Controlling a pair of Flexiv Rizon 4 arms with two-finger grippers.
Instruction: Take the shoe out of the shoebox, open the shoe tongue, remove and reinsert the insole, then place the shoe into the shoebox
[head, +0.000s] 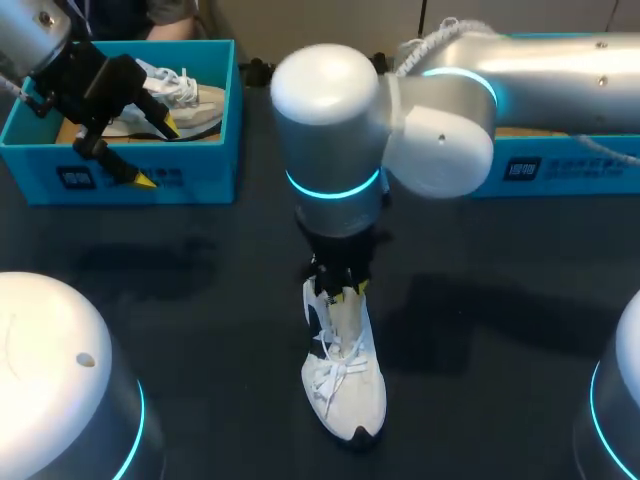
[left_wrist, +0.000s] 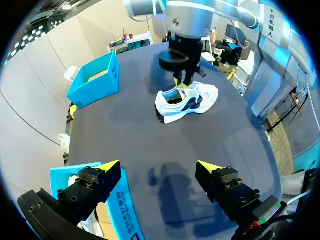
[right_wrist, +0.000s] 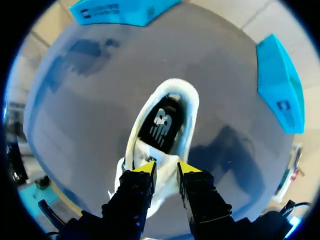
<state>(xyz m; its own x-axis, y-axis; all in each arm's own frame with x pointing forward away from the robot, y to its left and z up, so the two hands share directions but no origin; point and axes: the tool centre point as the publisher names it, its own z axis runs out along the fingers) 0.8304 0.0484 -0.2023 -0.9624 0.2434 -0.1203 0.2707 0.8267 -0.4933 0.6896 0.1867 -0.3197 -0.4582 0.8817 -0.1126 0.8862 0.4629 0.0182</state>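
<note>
My right gripper (right_wrist: 166, 169) hangs straight down over the white shoe (right_wrist: 186, 107), which lies sole-down on the dark table (head: 200, 300). Its heel opening lies ahead of my fingertips and its laced toe behind them. The two yellow tips are drawn close together on the top edge of the tongue (right_wrist: 152, 152), and as far as I can see they pinch it from both sides. Just ahead of the fingers the black insole (right_wrist: 160, 125) lies flat inside the shoe, uncovered.

My left gripper (left_wrist: 158, 170) is well apart from all this, with its fingers spread wide and nothing between them. One tip hangs over the wall of the blue shoebox (head: 130, 180), where a second shoe (head: 175, 95) lies. Another blue box (head: 560, 165) sits far off to the side of my right fingers, partly hidden by my own arm.

The weak point, I judge, is that nothing pins the shoe down. If I pull the tongue back, the laces (head: 335, 372) may resist, and the whole shoe could lift or skid with my fingers instead of opening. My hold is only on the tongue's edge, so a hard tug could slip it free. A tip dipping too low could also snag a lace, or catch the insole and crumple it before I mean to take it.
</note>
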